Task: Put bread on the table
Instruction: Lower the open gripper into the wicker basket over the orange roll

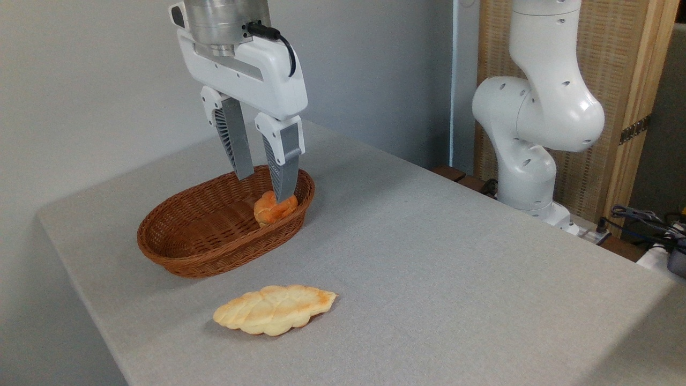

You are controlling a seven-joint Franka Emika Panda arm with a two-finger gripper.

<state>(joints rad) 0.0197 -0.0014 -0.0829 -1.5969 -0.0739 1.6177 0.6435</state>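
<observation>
The bread [272,210], a small orange-brown knotted bun, lies inside the brown wicker basket [203,252] against its right wall. My gripper [263,186] hangs straight down over that end of the basket, open. Its right finger [283,161] reaches down in front of the bun's top, and its left finger [236,140] ends a little to the bun's upper left, above the basket floor. I cannot tell whether either finger touches the bun. The basket stands on the light grey table [429,257].
A pale-yellow braided leaf-shaped loaf [274,309] lies on the table in front of the basket. The arm's white base [536,123] rises at the table's far right edge, with cables [643,220] beside it. A wooden panel stands behind.
</observation>
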